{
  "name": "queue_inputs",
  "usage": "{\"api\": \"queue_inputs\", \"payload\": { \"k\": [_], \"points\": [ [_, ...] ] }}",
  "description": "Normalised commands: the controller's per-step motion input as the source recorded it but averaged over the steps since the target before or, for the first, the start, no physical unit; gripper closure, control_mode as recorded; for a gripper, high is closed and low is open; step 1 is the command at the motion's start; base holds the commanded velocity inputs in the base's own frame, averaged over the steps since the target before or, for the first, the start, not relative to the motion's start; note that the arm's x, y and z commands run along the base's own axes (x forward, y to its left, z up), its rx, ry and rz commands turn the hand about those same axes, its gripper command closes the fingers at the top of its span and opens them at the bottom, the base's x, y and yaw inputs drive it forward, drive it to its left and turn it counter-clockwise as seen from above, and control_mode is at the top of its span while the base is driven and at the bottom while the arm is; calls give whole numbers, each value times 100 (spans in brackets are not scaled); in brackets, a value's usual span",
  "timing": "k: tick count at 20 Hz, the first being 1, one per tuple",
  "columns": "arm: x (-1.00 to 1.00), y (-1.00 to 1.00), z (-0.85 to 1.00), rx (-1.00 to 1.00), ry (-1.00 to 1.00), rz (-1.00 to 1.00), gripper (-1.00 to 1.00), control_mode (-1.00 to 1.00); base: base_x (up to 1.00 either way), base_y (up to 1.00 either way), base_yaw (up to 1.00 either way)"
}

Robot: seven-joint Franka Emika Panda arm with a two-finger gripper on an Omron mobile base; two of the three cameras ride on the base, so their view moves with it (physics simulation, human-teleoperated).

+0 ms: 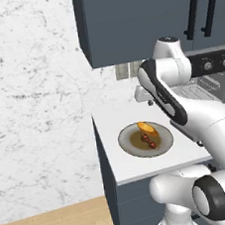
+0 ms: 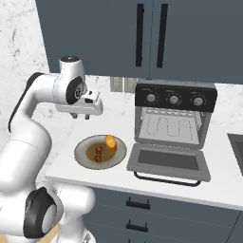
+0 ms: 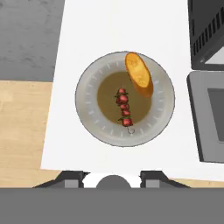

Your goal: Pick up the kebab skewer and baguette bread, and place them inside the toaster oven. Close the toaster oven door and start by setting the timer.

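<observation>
The tool point(image 2: 80, 115) hangs empty, jaws partly apart, above the grey plate point(image 3: 89, 122) on the surface point(image 2: 66, 163), where the kebab skewer point(image 3: 124, 107) and baguette bread point(image 3: 139, 74) lie, lined up for picking, beside the toaster oven point(image 2: 174, 116) whose toaster oven door point(image 2: 169, 162) lies open to take them.
</observation>
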Motion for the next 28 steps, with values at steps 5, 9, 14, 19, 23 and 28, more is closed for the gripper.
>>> {"api": "queue_inputs", "payload": {
  "k": [5, 9, 14, 19, 23, 28],
  "points": [
    [-17, -7, -25, -1, 0, 0, -100, -100, 0, 0, 0],
    [-39, -84, -21, 2, -6, 7, -100, -100, 0, 0, 0],
    [-10, -99, 0, 5, -30, 30, -100, -100, 0, 0, 0],
    [0, -100, 0, 0, -49, 43, -100, -100, 0, 0, 0],
    [19, -91, -1, 6, -46, 41, -100, -100, 0, 0, 0],
    [54, -73, 0, 10, -33, 33, -100, -100, 0, 0, 0]
  ]
}}
